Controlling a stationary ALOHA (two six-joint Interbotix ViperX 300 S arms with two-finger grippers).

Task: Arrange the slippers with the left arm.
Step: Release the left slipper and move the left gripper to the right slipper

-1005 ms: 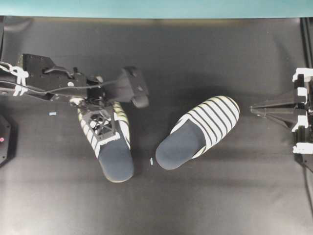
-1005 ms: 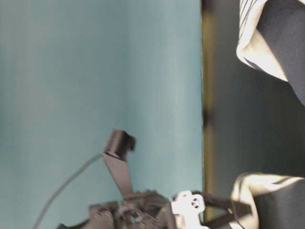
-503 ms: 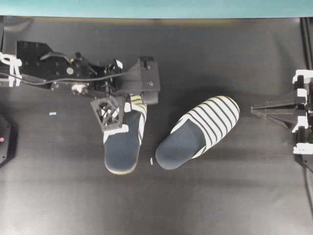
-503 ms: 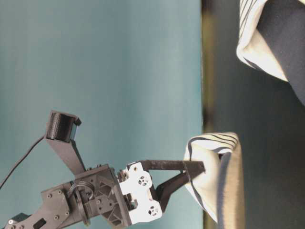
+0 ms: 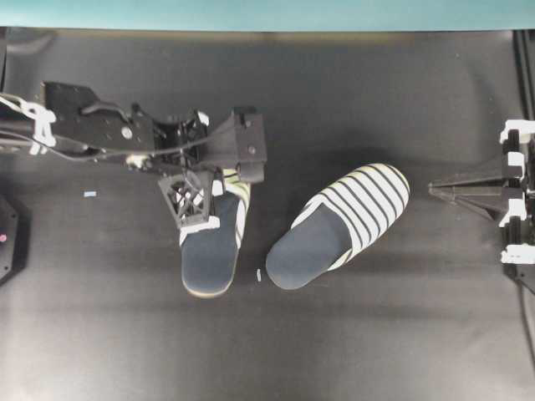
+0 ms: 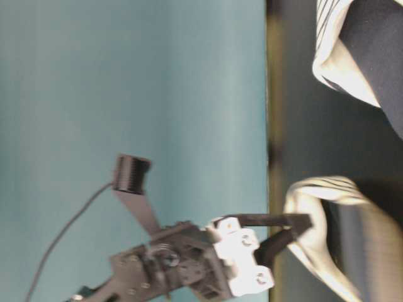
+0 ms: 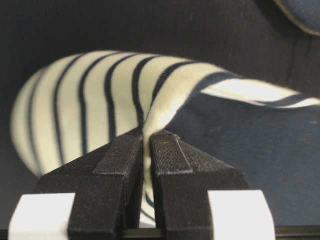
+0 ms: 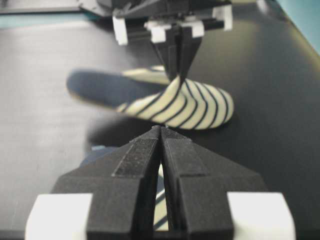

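The left gripper [image 7: 147,150] is clamped on the striped toe cover of one slipper [image 5: 209,251]. In the left wrist view its two black fingers [image 7: 172,160] stand nearly together, with only a thin fold of cream-and-black cloth pinched up between them. The cloth rises into a ridge at the fingertips, and the navy insole lies just past them to the right. In the right wrist view the same pinch shows from across the table: the left gripper points down onto the top of the cover, and the slipper's heel end tilts up off the dark mat [image 5: 376,334]. From overhead, the slipper hangs below the left gripper [image 5: 194,205], heel toward the bottom of the view.

The other slipper [image 5: 338,225] lies flat on the mat just beside the held one, on the side away from the left arm [image 5: 92,129], toe angled up and outward; the two are apart.

The right gripper [image 8: 161,137] sits well apart from both slippers, jaws pressed together on nothing.
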